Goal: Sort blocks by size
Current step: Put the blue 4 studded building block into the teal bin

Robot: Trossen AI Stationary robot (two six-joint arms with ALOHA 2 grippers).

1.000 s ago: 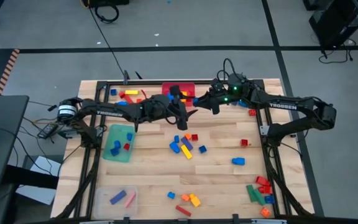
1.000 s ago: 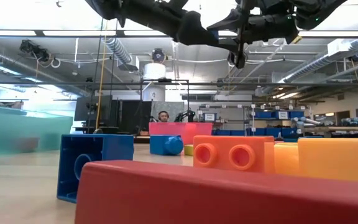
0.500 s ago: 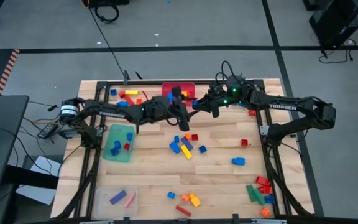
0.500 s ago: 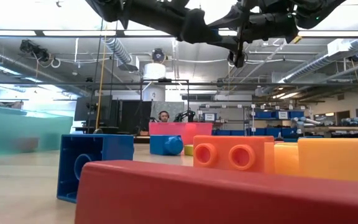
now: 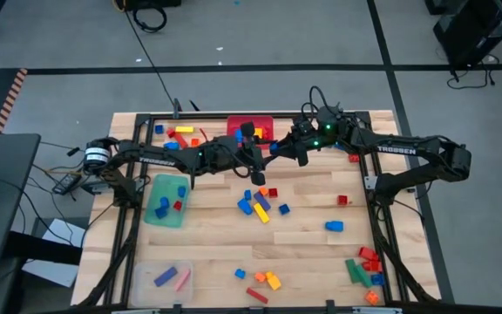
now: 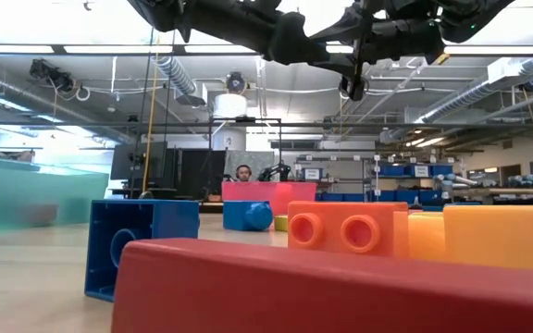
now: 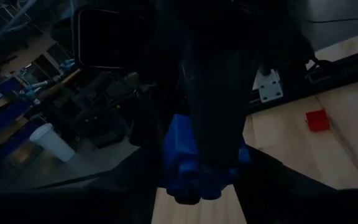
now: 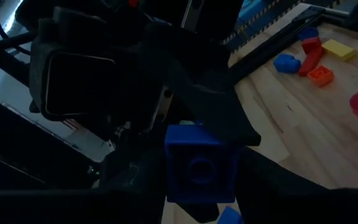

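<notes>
Both grippers meet in mid-air above the table's far middle, just in front of the red bin (image 5: pixel 251 125). Between them is one blue block (image 5: pixel 273 143). My right gripper (image 5: pixel 279 145) comes from the table's right and is shut on it. My left gripper (image 5: pixel 266 151) comes from the left, its fingers drawn in on either side of the same block (image 7: pixel 188 165). More blocks lie on the table: a cluster in the middle (image 5: pixel 260 205), some at the far left (image 5: pixel 181 133), and some at the near right corner (image 5: pixel 364 266). My left gripper has the blue block's end nearest it (image 7: pixel 182 180) between its two fingers, coming about level from the table's left. The fingers are dark, so I cannot see how far back the block reaches. The block is clear of the table. My right gripper pinches the blue block (image 8: pixel 199 167) between its two fingers, which stand on its two opposite sides. It comes about level from the table's right. The block hangs in the air, its hollow underside toward the right wrist camera.
A green bin (image 5: pixel 166 199) with a few blocks sits at the left and a clear bin (image 5: pixel 162 279) at the near left corner. A black frame (image 5: pixel 369 183) edges the table. Red (image 6: pixel 340 287), orange (image 6: pixel 345 229) and blue (image 6: pixel 142 240) blocks fill the low view's foreground.
My left gripper's fingers have drawn together around the blue block that my right gripper holds. Both arms have stayed where they were, and the block has kept its place above the table.
</notes>
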